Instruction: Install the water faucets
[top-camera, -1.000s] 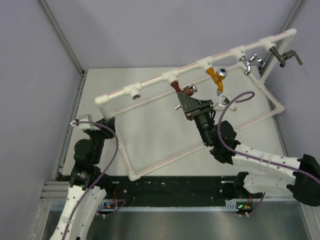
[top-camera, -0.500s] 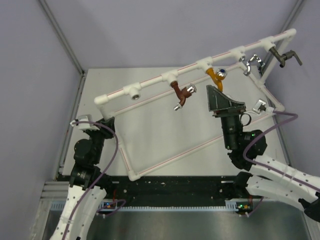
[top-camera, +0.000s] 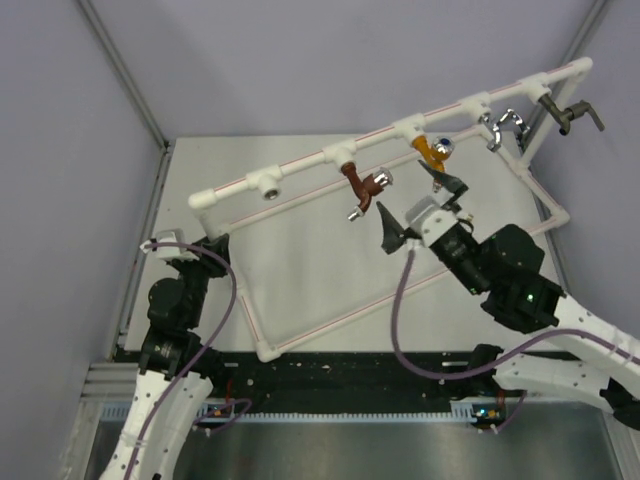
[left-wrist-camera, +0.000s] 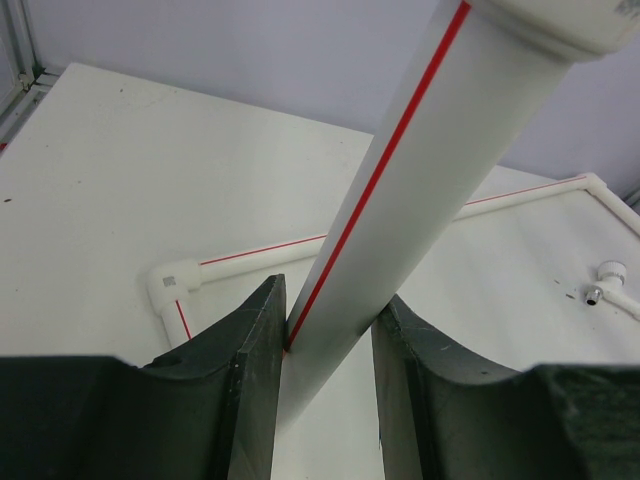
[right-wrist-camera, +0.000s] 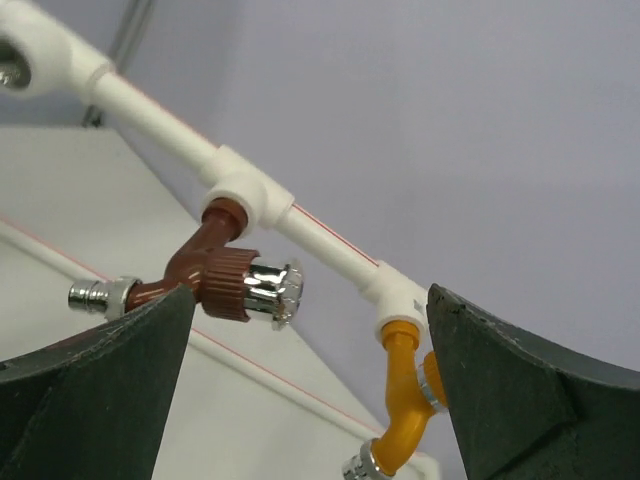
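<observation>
Now R arm (top-camera: 512, 272) tilts up, jaws wide, facing brown faucet (top-camera: 359, 186).

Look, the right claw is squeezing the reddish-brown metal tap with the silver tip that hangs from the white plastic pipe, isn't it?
Not squeezing: the right gripper is wide open and apart from the reddish-brown metal tap, which does hang from the white plastic pipe. The top external view shows it.

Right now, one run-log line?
left gripper: shut on white pipe | right gripper: open, facing brown faucet | brown faucet: seated in tee | end socket: empty
</observation>
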